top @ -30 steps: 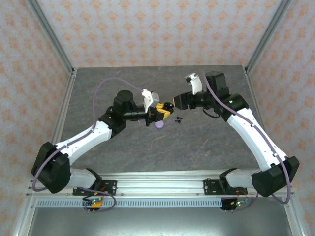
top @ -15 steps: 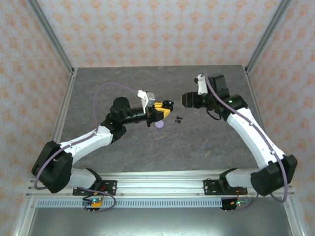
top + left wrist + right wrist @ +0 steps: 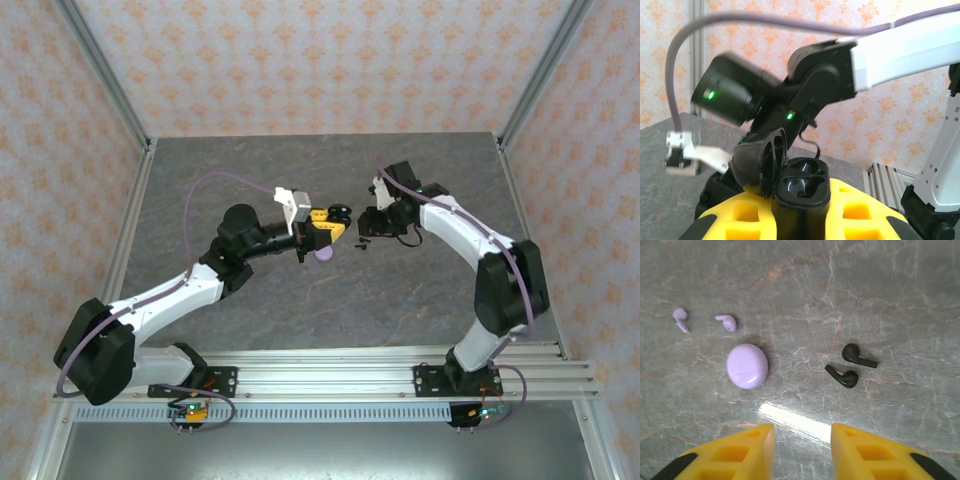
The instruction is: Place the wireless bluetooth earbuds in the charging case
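fingers [image 3: 875,220] of the left gripper [image 3: 327,226], yellow, are clamped on the base of the black charging case [image 3: 801,187]. the case is held clear of the table [image 3: 250,330]. its lid [image 3: 760,160] stands hinged open and tilted to one side, with two dark wells facing up.

left arm [image 3: 180,290]: runs from the left end of the near edge diagonally to the middle of the table. forearm close to level, wrist pointing right toward the other arm.

right arm [image 3: 470,235]: rises from the right end of the near edge, folds at a raised elbow and reaches back leftward to the middle of the table, wrist turned down. right gripper [image 3: 802,440]: fingers apart, bare stone showing in the gap between the yellow tips, nothing held, hanging above the surface. a green lamp [image 3: 710,94] is lit on its wrist housing.

task items, all lying on the stone near the middle, well away from every edge:
- black earbuds [image 3: 845,377], two, close together, just beyond the right gripper's fingertips and between the two grippers in the top view.
- lilac earbuds [image 3: 727,322], two, near each other but apart, beside the lilac case [image 3: 747,366].
- lilac case closed and flat, apart from the black pair, under the left gripper in the top view.
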Motion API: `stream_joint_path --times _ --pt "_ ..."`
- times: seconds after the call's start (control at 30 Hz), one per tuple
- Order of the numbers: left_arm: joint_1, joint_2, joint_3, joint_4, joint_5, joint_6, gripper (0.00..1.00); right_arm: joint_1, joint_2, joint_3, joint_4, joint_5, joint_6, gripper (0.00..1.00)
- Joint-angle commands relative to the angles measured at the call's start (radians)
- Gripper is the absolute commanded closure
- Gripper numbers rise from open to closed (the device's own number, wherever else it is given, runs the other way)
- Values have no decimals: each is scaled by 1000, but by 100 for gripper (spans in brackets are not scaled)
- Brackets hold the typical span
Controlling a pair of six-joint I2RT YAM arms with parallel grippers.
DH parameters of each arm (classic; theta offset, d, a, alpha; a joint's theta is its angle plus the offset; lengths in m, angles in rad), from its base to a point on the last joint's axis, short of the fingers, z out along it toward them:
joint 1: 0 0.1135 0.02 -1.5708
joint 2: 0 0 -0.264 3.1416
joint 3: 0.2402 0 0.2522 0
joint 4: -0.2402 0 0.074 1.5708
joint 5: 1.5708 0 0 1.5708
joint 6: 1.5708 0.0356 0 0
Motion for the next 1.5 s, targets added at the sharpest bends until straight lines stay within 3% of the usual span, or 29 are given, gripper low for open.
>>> stream_joint_path --times 0.0,0.33,0.73,1.33,1.47 --pt "-4 -49 -9 -18 -29 33 85 0 59 49 3 -3 1 68" --pt "-4 -84 -10 -67 -38 41 85 -1 175 95 -39 72 -60 70" --pt "-4 -88 -9 -85 -46 42 85 0 282 176 -95 115 -135 65" --pt "-4 -90 -4 -125 -60 47 85 -1 352 194 -83 181 -111 66" --pt "-4 -91 -3 -133 -63 47 85 -3 355 191 -69 195 -91 71"
